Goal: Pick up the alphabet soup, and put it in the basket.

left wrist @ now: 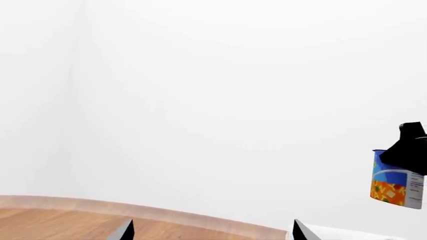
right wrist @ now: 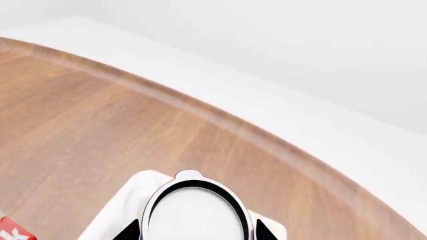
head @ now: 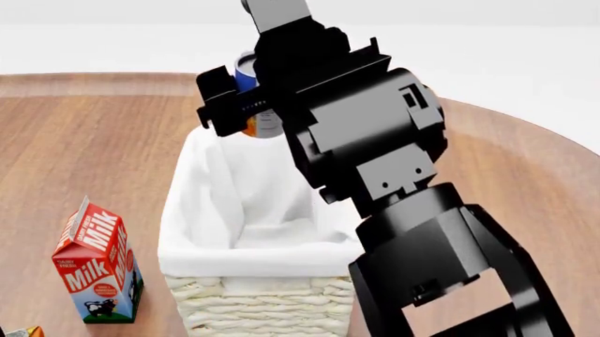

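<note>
The alphabet soup [head: 249, 73], a blue-labelled can with an orange picture, is held in my right gripper [head: 246, 105] above the far end of the basket [head: 253, 309]. In the right wrist view the can's plain white lid [right wrist: 195, 212] fills the gap between the two dark fingertips, with the basket's white liner [right wrist: 115, 212] below it. The left wrist view shows the can [left wrist: 397, 185] hanging in the air under a black gripper at the frame's edge. My left gripper [left wrist: 212, 231] is open and empty off to the near left side. It does not show in the head view.
A red and white milk carton [head: 94, 263] stands on the round wooden table [head: 75, 140] left of the basket. A small object [head: 24, 331] peeks in at the bottom left corner. My right arm [head: 394, 210] covers the basket's right side.
</note>
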